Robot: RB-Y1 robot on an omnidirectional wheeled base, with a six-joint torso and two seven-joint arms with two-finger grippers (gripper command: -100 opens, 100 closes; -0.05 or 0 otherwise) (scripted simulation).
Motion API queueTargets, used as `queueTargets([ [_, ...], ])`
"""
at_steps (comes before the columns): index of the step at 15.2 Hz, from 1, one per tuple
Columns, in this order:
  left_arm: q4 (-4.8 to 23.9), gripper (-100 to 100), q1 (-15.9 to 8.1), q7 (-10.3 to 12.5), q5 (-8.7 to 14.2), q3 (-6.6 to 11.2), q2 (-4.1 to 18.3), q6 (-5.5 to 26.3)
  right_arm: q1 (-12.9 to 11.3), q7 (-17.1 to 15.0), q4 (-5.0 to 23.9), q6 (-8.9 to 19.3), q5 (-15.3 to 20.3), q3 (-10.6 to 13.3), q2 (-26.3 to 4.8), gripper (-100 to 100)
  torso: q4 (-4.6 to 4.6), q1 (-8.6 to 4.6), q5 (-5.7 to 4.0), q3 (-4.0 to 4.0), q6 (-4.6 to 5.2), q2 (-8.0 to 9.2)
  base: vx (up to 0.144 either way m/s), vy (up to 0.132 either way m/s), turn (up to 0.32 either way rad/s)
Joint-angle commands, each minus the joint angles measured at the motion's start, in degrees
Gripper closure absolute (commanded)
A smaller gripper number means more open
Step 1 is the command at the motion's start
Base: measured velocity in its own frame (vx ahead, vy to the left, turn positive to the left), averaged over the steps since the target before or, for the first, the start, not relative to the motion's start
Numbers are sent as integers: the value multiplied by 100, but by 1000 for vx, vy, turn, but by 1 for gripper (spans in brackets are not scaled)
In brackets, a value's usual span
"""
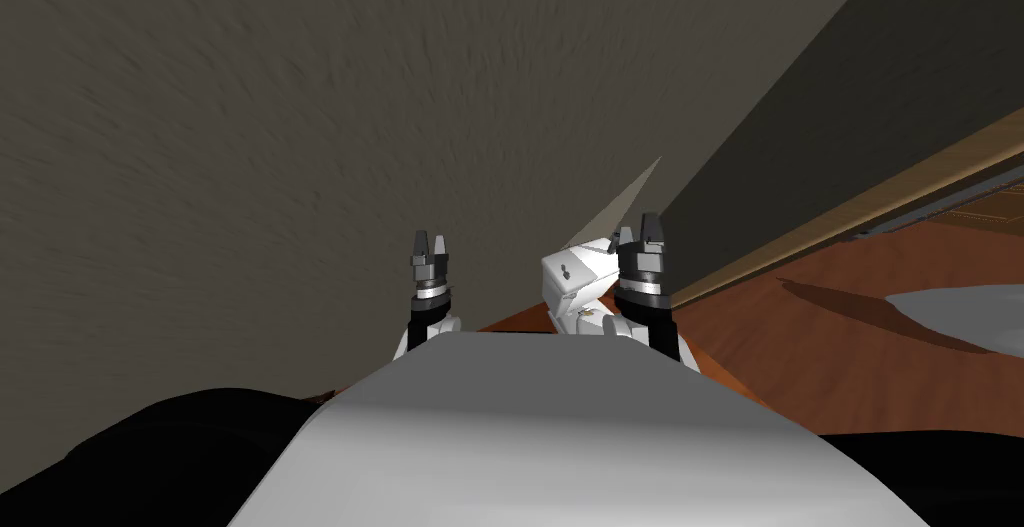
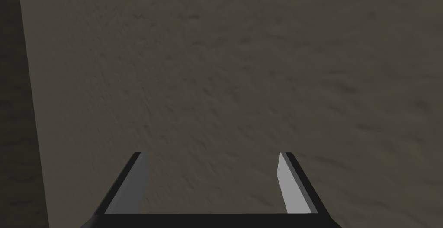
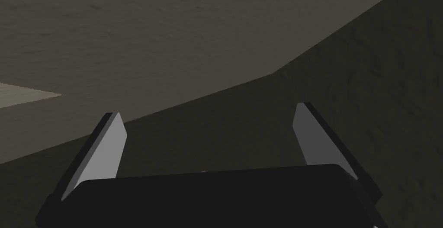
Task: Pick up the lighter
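My left gripper (image 1: 430, 242) is raised in front of a grey-brown wall (image 1: 300, 151), and its wrist view shows the fingers (image 2: 134, 186) standing open with nothing between them. My right gripper (image 1: 641, 228) is held up beside it near the wall's corner, also open and empty (image 3: 207, 126). A white boxy object (image 1: 578, 286) sits just beside the right forearm; I cannot tell what it is.
A darker wall (image 1: 800, 101) runs off to the right with a pale skirting board (image 1: 850, 216) at its foot. Reddish-brown wood floor (image 1: 850, 351) lies to the right, with a pale grey patch (image 1: 960, 316) on it. Black areas (image 1: 150, 451) flank my chest.
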Motion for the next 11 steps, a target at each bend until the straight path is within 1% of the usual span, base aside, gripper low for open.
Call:
queueTargets([
  [1,0,0,0,0,0,0,0,0,-14,49,31,3,53,-7,-198,-100,0,0,0,0,0,0,0,0,0],
  [3,0,0,0,0,0,0,0,0,-48,165,105,9,178,-23,-471,-100,0,-1,0,0,0,0,0,4,-12],
  [4,0,0,0,0,0,0,0,0,-48,165,105,9,178,-23,-474,-100,0,-1,0,0,0,0,-1,6,-9],
  [8,0,0,0,0,0,0,0,0,-170,579,368,32,624,-80,-903,-100,0,1,0,0,0,0,-2,10,-18],
  [9,0,0,0,0,0,0,0,0,-170,579,368,32,624,-80,-903,-100,0,3,0,0,0,0,-2,14,-19],
  [11,0,0,0,0,0,0,0,0,-254,865,553,47,928,-119,-1046,-100,0,4,1,0,0,0,-3,15,-18],
])
